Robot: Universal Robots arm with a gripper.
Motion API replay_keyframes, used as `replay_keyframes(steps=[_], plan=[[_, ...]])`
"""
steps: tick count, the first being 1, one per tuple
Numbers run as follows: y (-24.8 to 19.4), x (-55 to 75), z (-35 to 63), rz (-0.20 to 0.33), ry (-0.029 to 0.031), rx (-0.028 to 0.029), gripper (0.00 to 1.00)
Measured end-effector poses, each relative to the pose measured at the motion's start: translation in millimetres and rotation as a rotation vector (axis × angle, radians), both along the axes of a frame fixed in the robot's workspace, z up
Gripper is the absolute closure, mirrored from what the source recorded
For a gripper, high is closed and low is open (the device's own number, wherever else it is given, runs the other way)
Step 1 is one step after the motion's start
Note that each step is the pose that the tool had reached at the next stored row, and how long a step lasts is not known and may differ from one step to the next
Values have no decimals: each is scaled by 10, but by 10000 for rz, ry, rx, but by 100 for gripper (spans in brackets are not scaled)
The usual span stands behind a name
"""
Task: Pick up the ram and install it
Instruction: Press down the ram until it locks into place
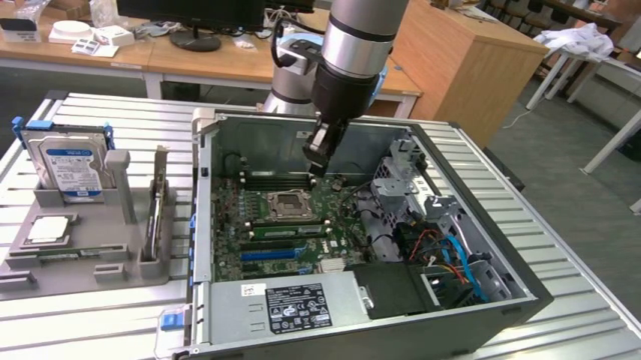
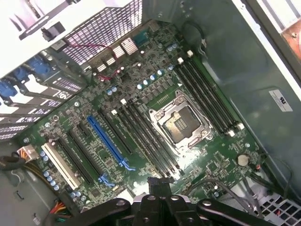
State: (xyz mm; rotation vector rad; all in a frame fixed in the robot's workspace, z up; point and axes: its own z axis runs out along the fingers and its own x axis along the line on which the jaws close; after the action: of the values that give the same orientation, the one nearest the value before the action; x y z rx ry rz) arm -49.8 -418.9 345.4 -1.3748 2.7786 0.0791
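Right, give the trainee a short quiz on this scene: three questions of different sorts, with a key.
1. True or false: the CPU socket stands empty.
2. The hard drive stands: A) in the grey holder at the exterior view's left; B) inside the computer; C) on the wooden desk.
3. Fill in: the shut pincer hangs over the ____.
Key: 1 true; 2 A; 3 motherboard.

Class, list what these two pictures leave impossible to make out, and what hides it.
1. Exterior view: the hard drive label's print, too small.
2. Wrist view: the motherboard near edge, hidden by the gripper.
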Motion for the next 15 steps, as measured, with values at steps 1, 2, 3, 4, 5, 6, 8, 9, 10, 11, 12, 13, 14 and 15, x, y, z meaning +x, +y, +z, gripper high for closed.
replay_keyframes(steps=[1,2,3,4,5,6,8,9,10,11,12,13,14,15], plan=[[0,0,0,-67,0,0,89],[0,0,0,-128,1,0,89],[0,0,0,-188,1,0,89],[0,0,0,-247,1,0,89],[0,0,0,-302,1,0,89],[0,0,0,-354,1,0,89],[0,0,0,-467,1,0,89],[0,0,0,-531,2,0,89],[0,0,0,-605,2,0,89],[0,0,0,-681,2,0,89],[0,0,0,-754,3,0,89],[0,0,0,-835,3,0,89],[0,0,0,-917,4,0,89],[0,0,0,-1000,4,0,89]])
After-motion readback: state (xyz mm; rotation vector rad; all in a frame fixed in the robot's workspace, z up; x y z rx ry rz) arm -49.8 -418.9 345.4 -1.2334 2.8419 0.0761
